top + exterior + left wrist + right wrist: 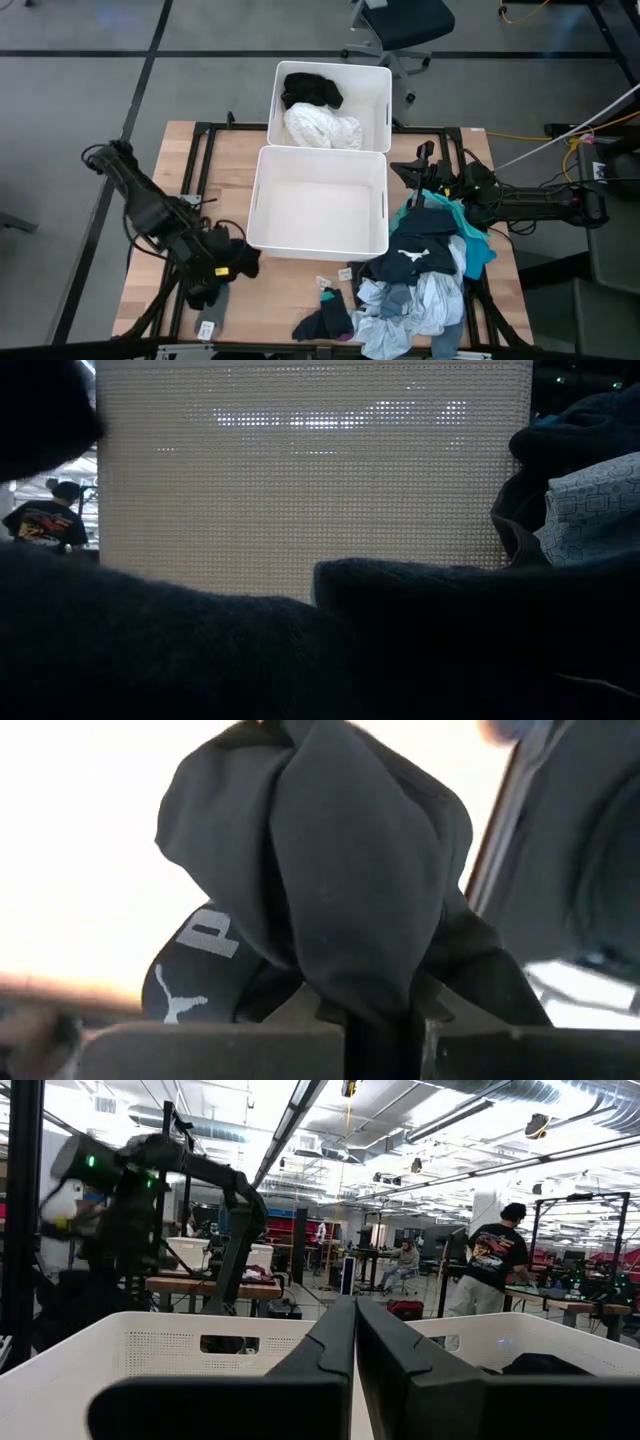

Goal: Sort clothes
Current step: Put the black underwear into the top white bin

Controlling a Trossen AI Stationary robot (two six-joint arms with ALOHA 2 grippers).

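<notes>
The left hand [222,262] is well above the left side of the desk [160,170], pinching a black cloth [320,880] between its two fingers. In the left wrist view the cloth is bunched up over the fingers, and a white cat logo shows on it. More of the black cloth [212,285] hangs down, clear of the desk.

To do this step well, I think the hand should keep its tight pinch and lift the cloth high enough that the hanging part clears the wall of the bin. Then it should carry it over the far bin and let go only when it is above the inside. If it moves too low, the cloth could catch on the rim.

The right hand [425,165] waits by the right side of the bins, its fingers pressed together with nothing between them.

There are two white bins. The near bin [262,200] has nothing in it that I can see. The far bin [377,90] holds a black cloth [312,90] and a white cloth [322,128], lying next to each other.

The rest of the clothes sit in a pile [430,275] on the right side of the desk, just beside the near bin. It has navy, teal, light blue and white things. A dark sock [328,320] lies near the front edge.
</notes>
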